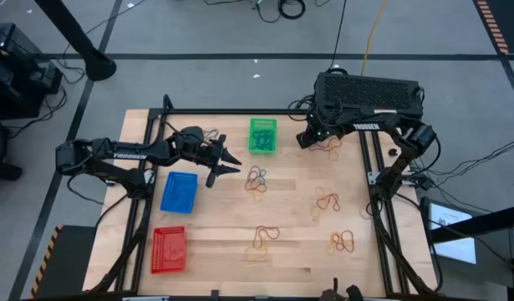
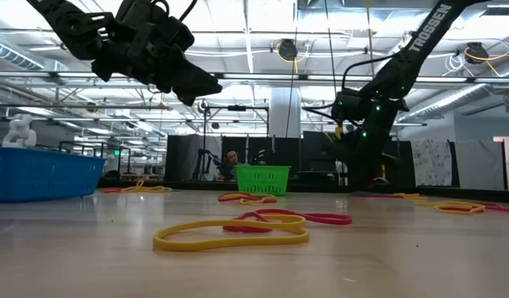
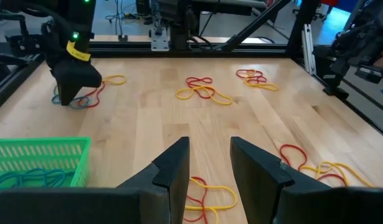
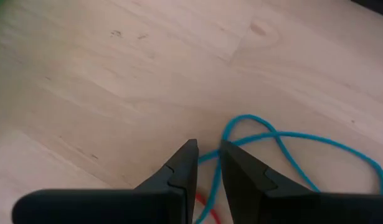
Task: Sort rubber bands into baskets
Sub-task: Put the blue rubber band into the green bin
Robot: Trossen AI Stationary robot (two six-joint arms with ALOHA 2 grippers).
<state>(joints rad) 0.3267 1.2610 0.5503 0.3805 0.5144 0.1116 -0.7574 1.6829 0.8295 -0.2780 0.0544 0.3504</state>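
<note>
The right gripper (image 4: 207,163) is down at the pale, grained wooden table (image 1: 290,251), its two dark wedge-shaped fingers drawn to a narrow slit. A thin teal rubber band (image 4: 284,140) crosses just at their tips in a looping curl, and a red strand (image 4: 207,208) shows beneath them; whether either is actually pinched I cannot tell. In the high view this gripper (image 1: 317,138) sits at a small tangle of bands, just beside the green mesh basket (image 1: 262,135), which already holds dark green loops on its latticed floor.

The left gripper (image 1: 230,164) hovers above the table with nothing between its fingers, which stand partly apart, a clear gap between their flat inner faces (image 3: 207,171). Just ahead of it lies a knot of red and yellow bands (image 1: 256,180). The blue mesh basket (image 1: 179,191) sits beside that arm's wrist, the red mesh basket (image 1: 169,249) farther along the same table edge.

Other thin, limp bundles lie scattered beyond both grippers: one red and tan (image 1: 327,201), two red and yellow (image 1: 342,242).
</note>
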